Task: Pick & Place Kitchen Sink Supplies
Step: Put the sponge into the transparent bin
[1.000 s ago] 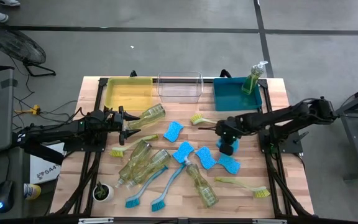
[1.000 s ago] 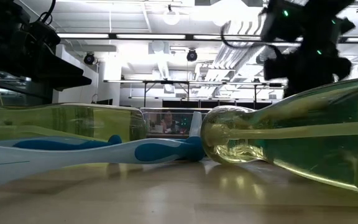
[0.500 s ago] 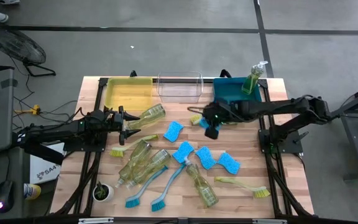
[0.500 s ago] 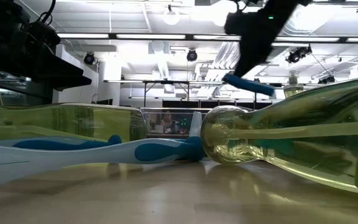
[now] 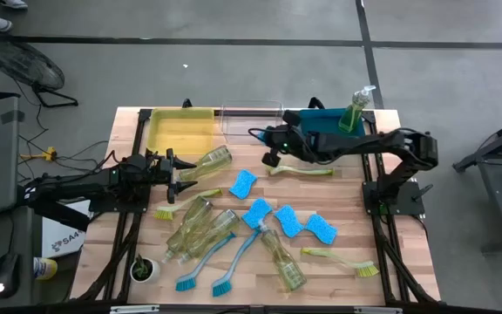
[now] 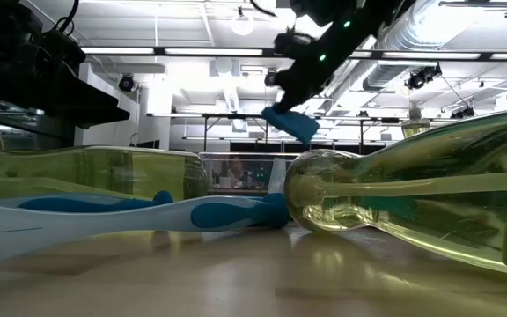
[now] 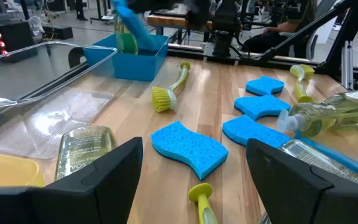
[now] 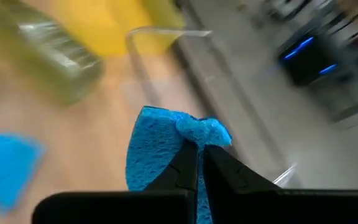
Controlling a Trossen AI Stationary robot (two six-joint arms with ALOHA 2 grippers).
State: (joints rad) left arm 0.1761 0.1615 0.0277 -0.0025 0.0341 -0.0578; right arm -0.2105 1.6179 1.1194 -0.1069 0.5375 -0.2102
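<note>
My right gripper [image 5: 269,158] is shut on a light-blue wavy-edged sponge [image 8: 159,146], raised in the air beside the clear bin [image 5: 251,122]; the low view shows the sponge [image 6: 290,123] high above the table. My left gripper [image 5: 184,171] waits open at the table's left, its fingers pointing at a lying soap bottle [image 5: 209,160] without touching it. Several more sponges [image 5: 243,183], soap bottles [image 5: 200,228] and dish brushes [image 5: 301,169] lie flat on the wood. One bottle [image 5: 354,109] stands in the teal bin [image 5: 319,133]. My right gripper pinches the sponge between its two fingers [image 8: 190,167] at one end [image 8: 199,134], where the foam bunches up beside the fingertips. The rest of the sponge sticks out beyond the fingers. It is lifted clear of the table and touches nothing else.
The yellow bin [image 5: 181,131], clear bin and teal bin stand in a row along the far edge. A small potted plant [image 5: 144,269] sits at the near left corner. Bottles and blue brushes [image 5: 225,262] crowd the middle; a yellow-green brush [image 5: 342,260] lies near right.
My right gripper, keeping the sponge pinched, has travelled from the right-middle of the table toward the far edge and leftward, rising, and now hangs beside the clear bin. The sponges left on the table have stayed put.
</note>
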